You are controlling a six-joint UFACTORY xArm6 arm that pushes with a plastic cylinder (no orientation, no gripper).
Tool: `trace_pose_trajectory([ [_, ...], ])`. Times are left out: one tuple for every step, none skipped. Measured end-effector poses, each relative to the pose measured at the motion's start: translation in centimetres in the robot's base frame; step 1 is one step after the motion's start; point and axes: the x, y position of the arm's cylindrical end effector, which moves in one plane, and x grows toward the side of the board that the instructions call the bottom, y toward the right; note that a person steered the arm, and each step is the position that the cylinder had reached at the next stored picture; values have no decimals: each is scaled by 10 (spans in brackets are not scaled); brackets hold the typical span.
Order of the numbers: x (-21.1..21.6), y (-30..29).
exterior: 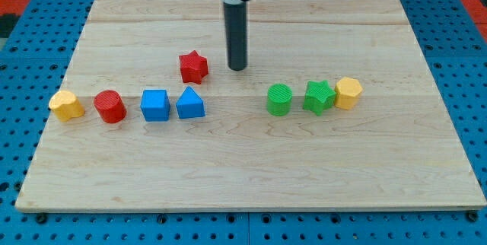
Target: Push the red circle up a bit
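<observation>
Rod upper end is cut off at the view's top, while my tip (238,68) rests just right of the red star (193,67), well apart from the red circle (110,106) sitting between the yellow block (66,105) and blue cube (155,105) on the table (251,169).

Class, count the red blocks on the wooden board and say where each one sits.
2. The red star block lies near the board's middle, just left of my tip. The red circle block is in the row at the view's left, between the yellow block and blue cube. None appear hidden.
</observation>
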Motion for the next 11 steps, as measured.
trace_pose_trajectory([
  [72, -30],
  [118, -46],
  [147, -112],
  [122, -183],
  [67, -207],
  [55, -207],
  [54, -207],
  [49, -207],
  [40, -207],
  [33, -207],
  [36, -192],
])
